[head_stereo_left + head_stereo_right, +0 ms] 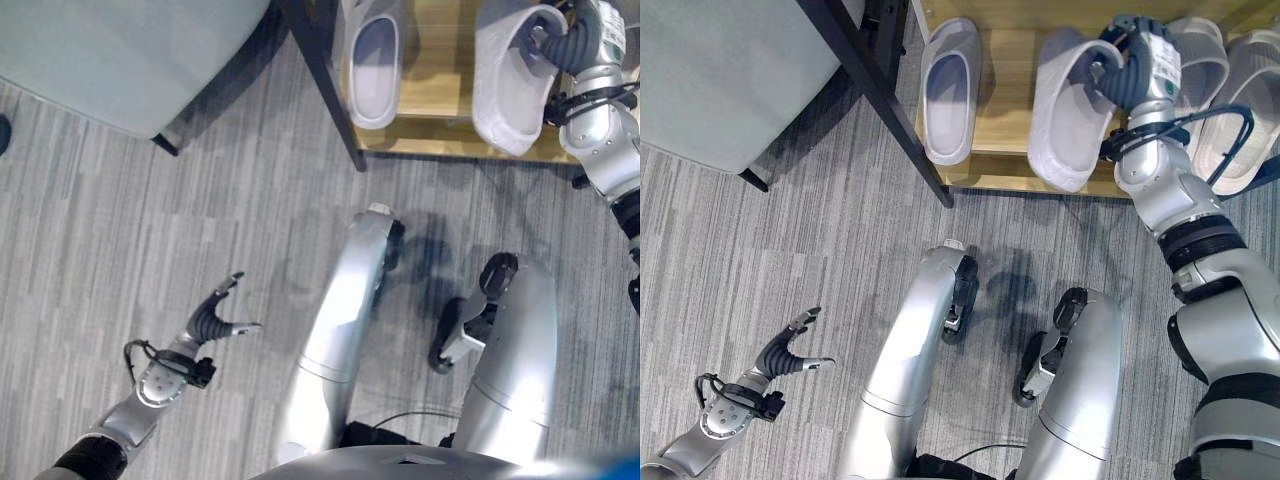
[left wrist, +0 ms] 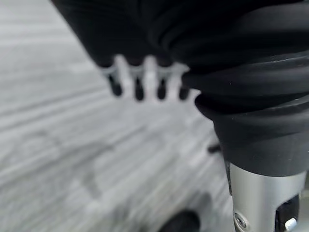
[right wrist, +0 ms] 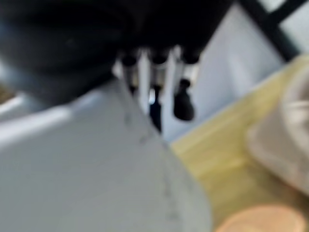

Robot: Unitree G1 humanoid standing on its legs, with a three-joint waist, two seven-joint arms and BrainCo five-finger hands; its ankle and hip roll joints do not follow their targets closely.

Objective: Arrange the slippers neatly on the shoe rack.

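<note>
Grey slipper [image 1: 1070, 120] lengthwise across shelf [image 1: 990, 168], right hand [image 1: 1130, 70] fingers gripping strap; left hand [image 1: 780, 355] open

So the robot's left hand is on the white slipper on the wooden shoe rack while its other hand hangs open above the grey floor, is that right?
Not quite: it is the right hand that is on the white slipper on the wooden shoe rack, as the right eye view shows. The left hand is the one that hangs open above the grey floor.
</note>
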